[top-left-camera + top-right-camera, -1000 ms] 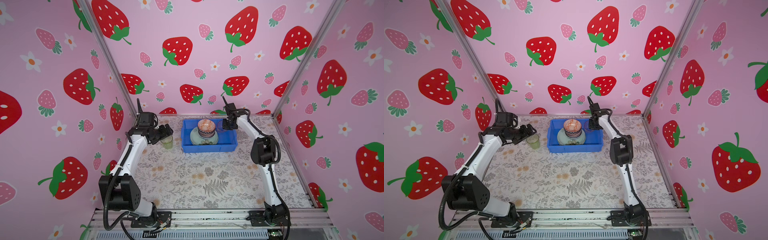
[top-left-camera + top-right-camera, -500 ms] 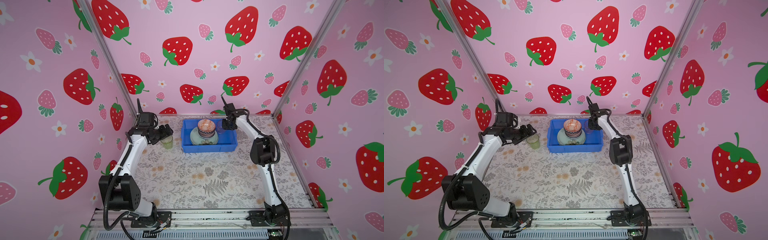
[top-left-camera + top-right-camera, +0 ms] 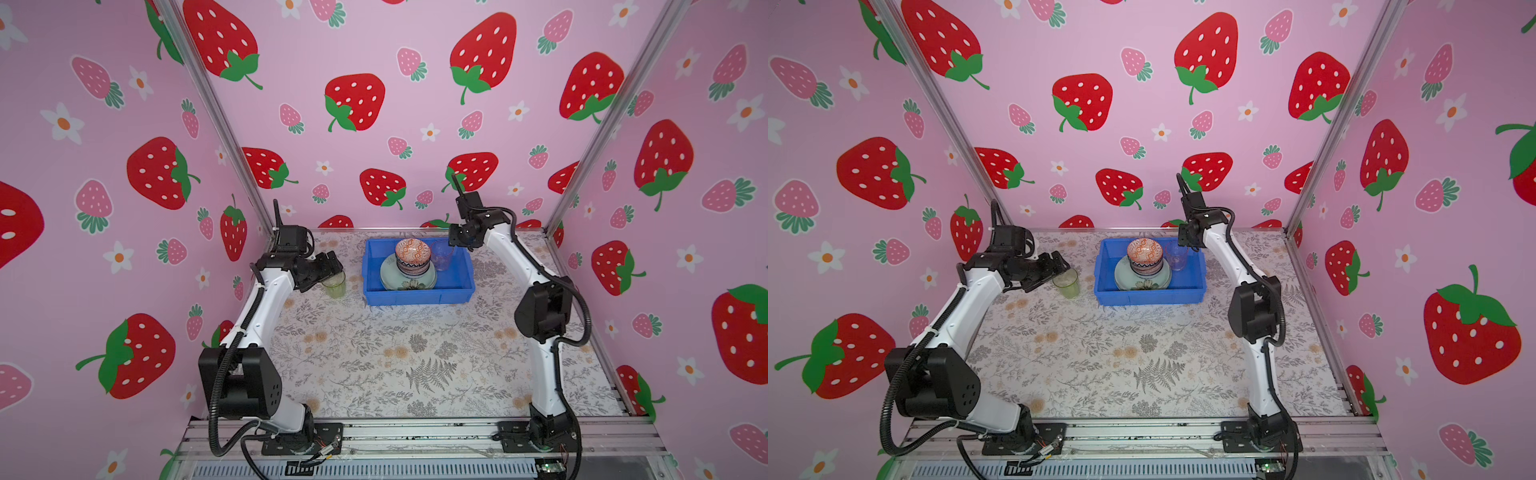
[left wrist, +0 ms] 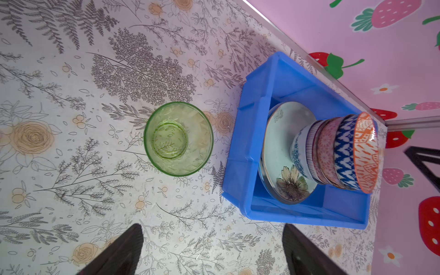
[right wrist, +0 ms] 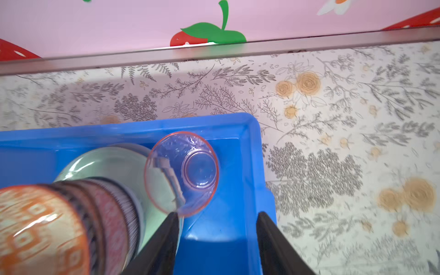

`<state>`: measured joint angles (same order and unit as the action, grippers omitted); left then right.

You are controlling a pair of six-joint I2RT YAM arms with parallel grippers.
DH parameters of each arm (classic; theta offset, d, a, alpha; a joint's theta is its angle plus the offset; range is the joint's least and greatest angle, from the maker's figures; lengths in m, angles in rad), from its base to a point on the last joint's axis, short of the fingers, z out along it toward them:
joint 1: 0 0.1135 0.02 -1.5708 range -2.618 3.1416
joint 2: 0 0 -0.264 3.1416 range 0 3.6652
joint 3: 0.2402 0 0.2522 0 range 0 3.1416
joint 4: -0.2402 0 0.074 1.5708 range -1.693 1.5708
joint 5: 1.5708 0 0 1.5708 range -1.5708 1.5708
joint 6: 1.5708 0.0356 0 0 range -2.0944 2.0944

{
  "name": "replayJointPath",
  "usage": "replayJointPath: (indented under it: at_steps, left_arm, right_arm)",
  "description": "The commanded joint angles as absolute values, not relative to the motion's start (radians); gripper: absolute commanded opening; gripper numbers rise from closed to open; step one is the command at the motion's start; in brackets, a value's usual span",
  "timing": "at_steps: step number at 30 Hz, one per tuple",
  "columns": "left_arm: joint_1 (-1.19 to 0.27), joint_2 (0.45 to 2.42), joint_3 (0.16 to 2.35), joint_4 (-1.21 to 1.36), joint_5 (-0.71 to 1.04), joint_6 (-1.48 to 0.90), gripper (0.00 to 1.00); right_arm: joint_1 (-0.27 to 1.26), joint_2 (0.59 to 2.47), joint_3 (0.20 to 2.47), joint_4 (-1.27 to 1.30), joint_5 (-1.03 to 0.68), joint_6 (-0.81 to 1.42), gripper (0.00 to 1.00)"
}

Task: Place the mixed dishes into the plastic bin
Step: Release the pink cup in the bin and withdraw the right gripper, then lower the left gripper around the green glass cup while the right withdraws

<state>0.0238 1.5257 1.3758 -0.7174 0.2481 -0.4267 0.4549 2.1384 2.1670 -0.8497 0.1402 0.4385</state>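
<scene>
Plastic bin (image 3: 417, 297), pink tumbler (image 3: 441, 255) inside (green tumbler (image 3: 334, 284) outside, two total), left gripper (image 4: 212, 228), right gripper (image 5: 217, 214), jaws apart.

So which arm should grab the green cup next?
Left. The left gripper is open beside the green glass tumbler on the table; the right gripper is over the blue bin, by the pink tumbler.
</scene>
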Motion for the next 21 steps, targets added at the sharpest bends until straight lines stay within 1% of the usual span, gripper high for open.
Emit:
replayJointPath:
  at_steps: [1,5,7,8,9,10,14,16,21]
  left_arm:
    - [0.051,1.538,1.419,-0.746,0.218,-0.416,0.94]
    - [0.059,1.554,1.422,-0.756,0.190,-0.412,0.95]
    - [0.059,1.562,1.422,-0.762,0.173,-0.410,0.95]
    - [0.060,1.568,1.422,-0.765,0.164,-0.411,0.95]
    - [0.059,1.573,1.423,-0.769,0.158,-0.412,0.95]
    - [0.059,1.577,1.423,-0.770,0.155,-0.413,0.95]
    - [0.058,1.596,1.425,-0.777,0.143,-0.415,0.94]
    - [0.060,1.607,1.425,-0.780,0.105,-0.415,0.93]
    - [0.059,1.637,1.430,-0.776,0.095,-0.423,0.87]
  right_arm:
    - [0.471,1.986,2.046,-0.821,0.155,0.408,0.60]
    - [0.476,1.797,1.804,-0.736,0.122,0.398,0.66]
    - [0.476,1.710,1.689,-0.696,0.101,0.393,0.71]
    - [0.476,1.664,1.629,-0.675,0.092,0.387,0.75]
    - [0.476,1.623,1.572,-0.658,0.086,0.381,0.91]
    - [0.476,1.585,1.530,-0.647,0.080,0.376,0.99]
    - [0.476,1.473,1.401,-0.647,0.078,0.364,0.99]
    - [0.476,1.428,1.347,-0.643,0.068,0.366,0.99]
    - [0.476,1.314,1.217,-0.621,0.036,0.371,0.99]
